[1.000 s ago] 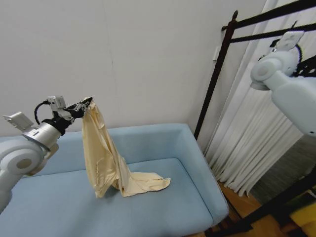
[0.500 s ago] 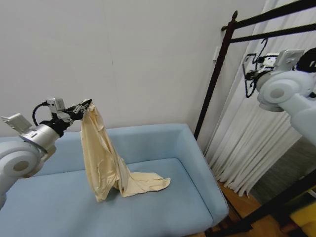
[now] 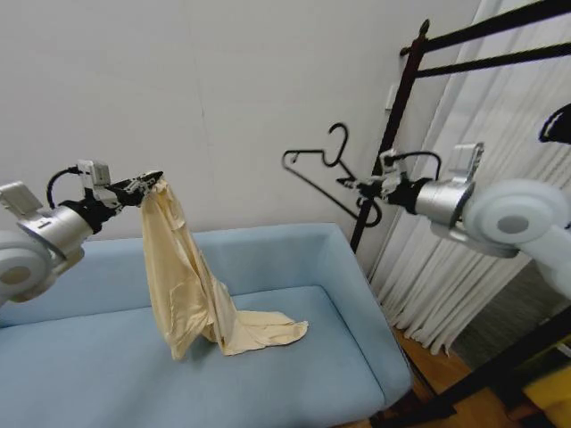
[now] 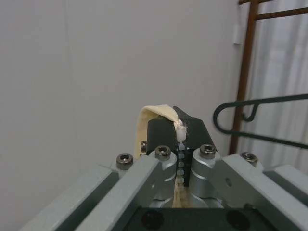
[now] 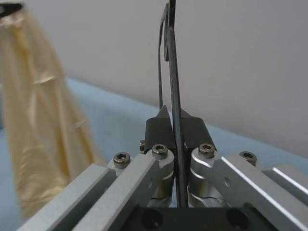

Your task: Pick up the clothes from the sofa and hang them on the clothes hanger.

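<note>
A cream-yellow garment (image 3: pixel 187 285) hangs from my left gripper (image 3: pixel 153 181), which is shut on its top edge; its lower end trails on the light blue sofa (image 3: pixel 294 374). The left wrist view has the cloth (image 4: pixel 156 113) pinched between the dark fingertips. My right gripper (image 3: pixel 361 188) is shut on a black wire hanger (image 3: pixel 321 174), held out in the air over the sofa's right end. In the right wrist view the hanger (image 5: pixel 172 57) rises from between the fingers, with the garment (image 5: pixel 43 120) hanging beyond it.
A dark clothes rack (image 3: pixel 397 116) stands right of the sofa, its rails (image 3: pixel 500 40) running across the upper right. White curtains (image 3: pixel 455 259) hang behind it. A plain wall (image 3: pixel 223 89) backs the sofa. Wooden floor (image 3: pixel 464 392) lies at lower right.
My right arm has swung left and down from the rack, bringing the black hanger out over the sofa. The left gripper has shifted slightly left, still holding the garment.
</note>
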### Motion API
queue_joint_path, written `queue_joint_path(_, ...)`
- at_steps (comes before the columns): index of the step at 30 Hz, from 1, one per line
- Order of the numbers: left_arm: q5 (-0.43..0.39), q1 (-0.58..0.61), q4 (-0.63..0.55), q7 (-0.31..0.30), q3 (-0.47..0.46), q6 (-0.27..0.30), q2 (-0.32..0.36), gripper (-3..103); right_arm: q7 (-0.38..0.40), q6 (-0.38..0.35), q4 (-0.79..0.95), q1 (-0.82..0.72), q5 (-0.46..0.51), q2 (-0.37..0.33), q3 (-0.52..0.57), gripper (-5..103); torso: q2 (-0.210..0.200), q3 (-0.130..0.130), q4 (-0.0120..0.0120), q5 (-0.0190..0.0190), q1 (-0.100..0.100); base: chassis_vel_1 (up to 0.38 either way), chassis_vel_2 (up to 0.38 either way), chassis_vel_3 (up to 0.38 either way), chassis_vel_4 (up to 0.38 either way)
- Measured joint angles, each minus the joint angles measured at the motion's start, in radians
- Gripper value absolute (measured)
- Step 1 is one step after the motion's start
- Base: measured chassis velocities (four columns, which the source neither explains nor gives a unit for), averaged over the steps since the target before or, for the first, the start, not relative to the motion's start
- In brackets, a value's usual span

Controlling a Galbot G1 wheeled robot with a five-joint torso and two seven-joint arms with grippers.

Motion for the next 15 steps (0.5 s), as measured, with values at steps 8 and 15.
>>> queue_joint_path(8,-0.023,-0.005,0.143,0.297,-0.001,-0.032,0.053,1,-0.164,0.083,0.01,-0.121,-0.084,0.064,0.021,2,0.0,0.0,0.0001,0.0002,0.0,0.0,0.0,0.0,0.0)
queue_joint_path(15,-0.027,-0.004,0.208,0.428,0.0,-0.062,0.087,1,-0.178,0.1,0.055,-0.154,-0.107,0.128,0.036,2,0.0,0.0,0.0,0.0,0.0,0.0,0.0,0.0,0.0)
